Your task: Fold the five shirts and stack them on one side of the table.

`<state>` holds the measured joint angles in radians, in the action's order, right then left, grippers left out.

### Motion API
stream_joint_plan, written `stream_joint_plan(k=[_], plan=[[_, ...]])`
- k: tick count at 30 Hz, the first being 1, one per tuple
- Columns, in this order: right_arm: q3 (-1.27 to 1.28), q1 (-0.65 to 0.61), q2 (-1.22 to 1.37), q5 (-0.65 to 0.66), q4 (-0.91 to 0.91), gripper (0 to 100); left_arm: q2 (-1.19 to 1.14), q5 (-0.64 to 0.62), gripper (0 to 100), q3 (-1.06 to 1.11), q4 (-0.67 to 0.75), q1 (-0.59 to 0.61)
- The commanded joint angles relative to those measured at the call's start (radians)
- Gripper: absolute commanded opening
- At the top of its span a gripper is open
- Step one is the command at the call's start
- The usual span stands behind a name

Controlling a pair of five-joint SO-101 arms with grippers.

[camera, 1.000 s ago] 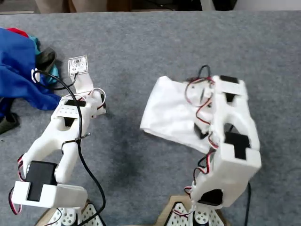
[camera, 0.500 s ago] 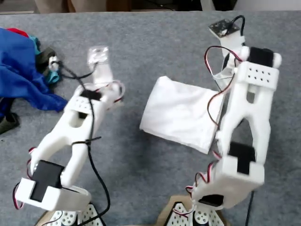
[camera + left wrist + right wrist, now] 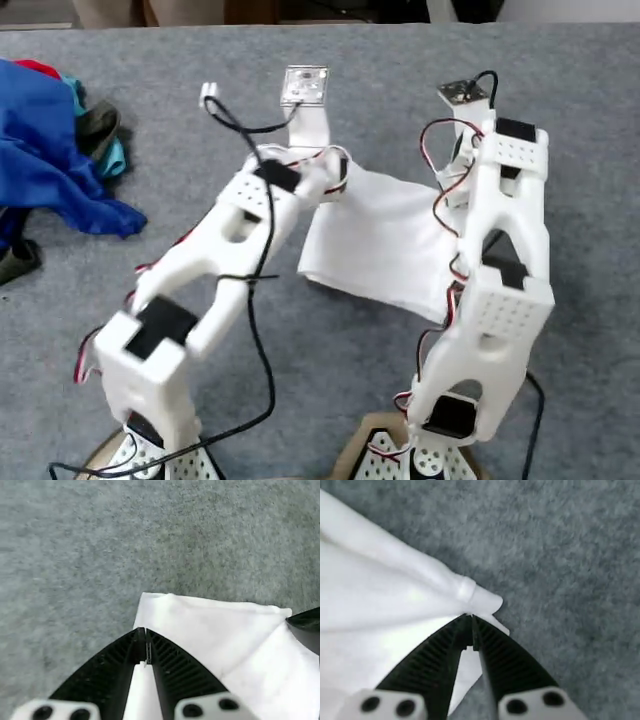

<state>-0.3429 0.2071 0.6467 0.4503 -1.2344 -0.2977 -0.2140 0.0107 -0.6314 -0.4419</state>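
1. Showed a grey counter (image 3: 250,340) with one white shirt (image 3: 385,245) lying folded near its middle, between the two arms, as a rough rectangle set slightly askew.
2. Placed the left tool (image 3: 145,645) at the far corner of that shirt on the left arm's side, with fingers pressed together and tips above the cloth near its edge.
3. Could not tell from the left wrist view whether any cloth was caught between those fingers.
4. Placed the right tool (image 3: 470,625) at the other far corner of the shirt, fingers likewise pressed together, with tips meeting the cloth just short of a small rolled fold at the corner.
5. Could not tell there either whether the cloth was pinched or merely touched.
6. Showed, in the high view, the left arm stretched on a slant from its base across to the shirt, and the right arm lying along the shirt's right-hand edge, covering part of it.
7. Showed also, well apart from the white shirt at the counter's left edge, a loose heap of unfolded clothes — a blue shirt (image 3: 40,150) uppermost, with bits of red cloth (image 3: 38,68), teal cloth (image 3: 115,155) and dark grey-green cloth (image 3: 97,122) beside it.
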Motion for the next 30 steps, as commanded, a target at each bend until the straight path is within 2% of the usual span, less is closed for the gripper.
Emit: stream_joint_plan(k=[1,5,14,19,23,30], plan=[[-0.147,0.016,0.062,-0.011,0.020,0.5,-0.094,-0.075,2,-0.173,-0.006,-0.020],[-0.309,0.002,0.153,-0.011,-0.034,0.5,-0.217,-0.091,2,-0.318,-0.068,-0.029],[-0.691,-0.039,0.245,-0.037,-0.331,0.5,-0.403,-0.087,2,-0.617,-0.290,-0.021],[-0.957,-0.013,0.213,-0.037,-0.557,0.5,-0.461,-0.060,2,-0.729,-0.295,-0.023],[-0.892,0.015,0.139,-0.034,-0.554,0.5,-0.541,-0.026,2,-0.789,-0.275,-0.018],[-0.466,0.016,-0.077,-0.031,-0.543,0.5,-0.677,-0.025,2,-0.930,-0.311,0.037]])
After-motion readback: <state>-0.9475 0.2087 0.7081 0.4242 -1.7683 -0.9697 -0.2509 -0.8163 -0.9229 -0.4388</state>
